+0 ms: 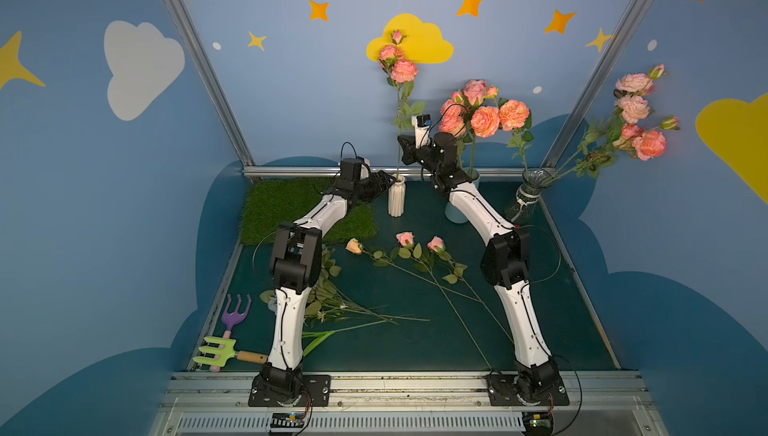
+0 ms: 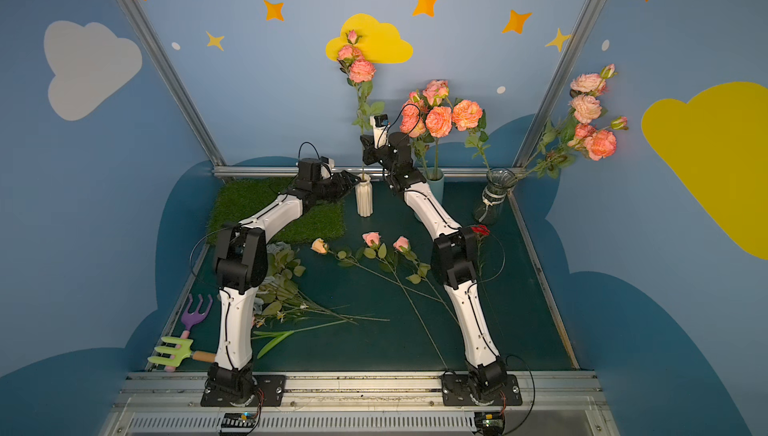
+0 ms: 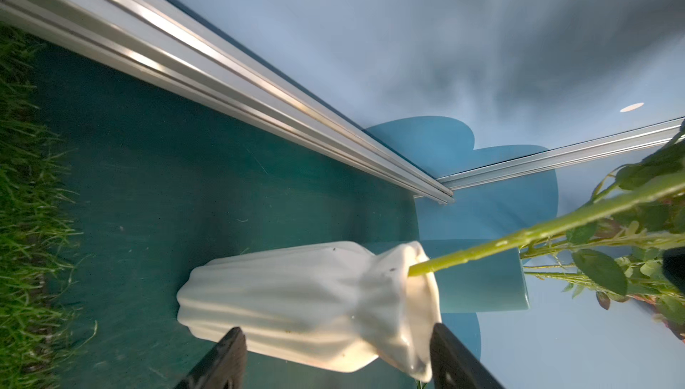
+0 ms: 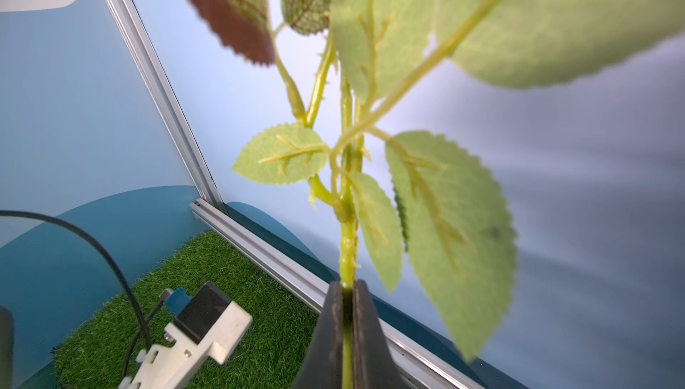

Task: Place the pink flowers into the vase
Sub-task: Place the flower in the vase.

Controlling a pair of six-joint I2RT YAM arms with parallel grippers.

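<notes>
My right jaws pinched the pink flowers' stem [image 4: 347, 250] upright while my left jaws, spread, flanked the vase [image 3: 307, 294] below; a straight, slow descent seemed wisest.

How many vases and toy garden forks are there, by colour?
White vase: 1
Blue vase: 1
Clear glass vase: 1
Purple toy garden fork: 1
Green toy garden fork: 1
Total: 5
</notes>
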